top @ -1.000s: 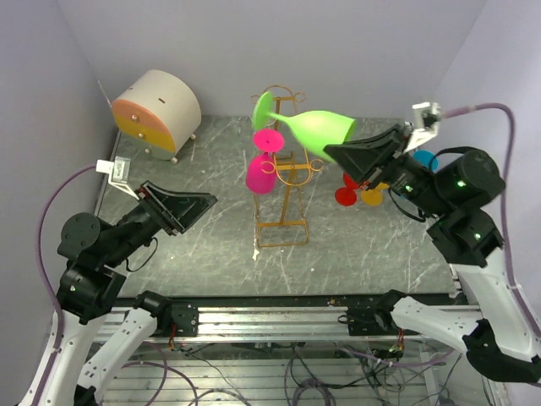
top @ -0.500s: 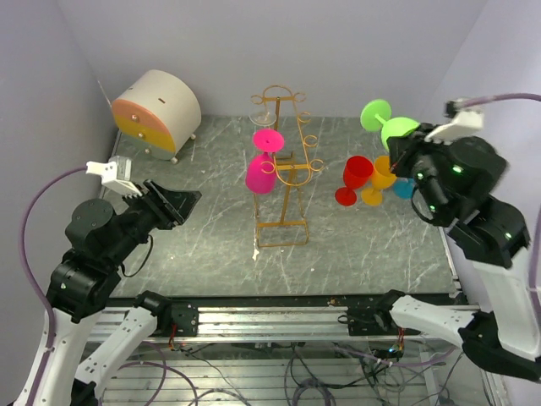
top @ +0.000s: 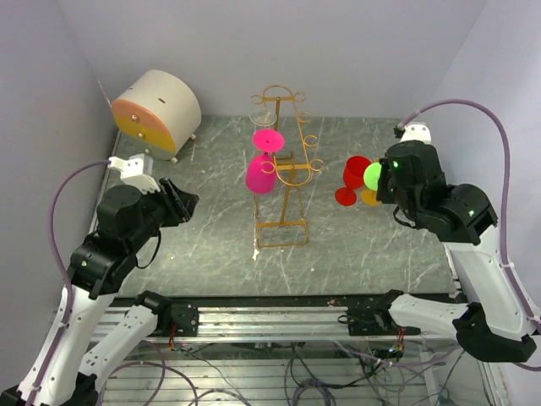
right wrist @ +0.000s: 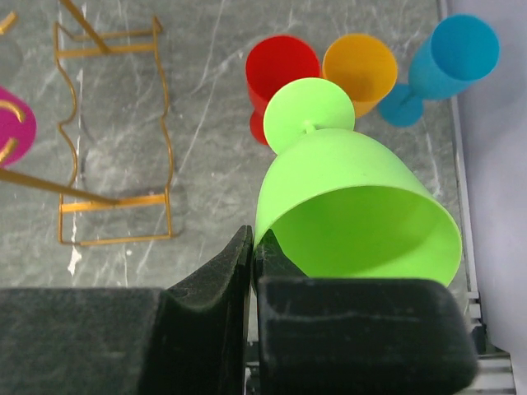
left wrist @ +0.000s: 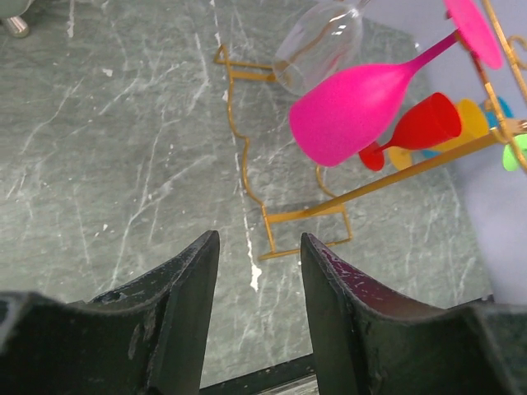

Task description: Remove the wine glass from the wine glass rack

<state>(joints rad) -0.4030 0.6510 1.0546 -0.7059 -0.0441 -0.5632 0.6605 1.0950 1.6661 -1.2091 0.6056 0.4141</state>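
Note:
The golden-orange wire wine glass rack (top: 291,173) stands mid-table; it also shows in the left wrist view (left wrist: 244,156) and the right wrist view (right wrist: 167,123). A pink wine glass (top: 260,172) (left wrist: 350,111) and a clear glass (left wrist: 317,45) hang on it upside down. My right gripper (right wrist: 254,245) is shut on the rim of a green wine glass (right wrist: 354,206), held off the rack at the right, foot pointing down (top: 374,175). My left gripper (left wrist: 259,255) is open and empty, left of the rack (top: 182,201).
Red (right wrist: 280,70), orange (right wrist: 360,70) and blue (right wrist: 453,53) glasses stand on the table right under the green glass. A round cream and orange drawer box (top: 156,110) sits at the back left. The table's right edge is close to the blue glass.
My right arm has carried the green glass away from the rack to the right and lowered it over the coloured glasses. My left arm has pulled back and tilted down.

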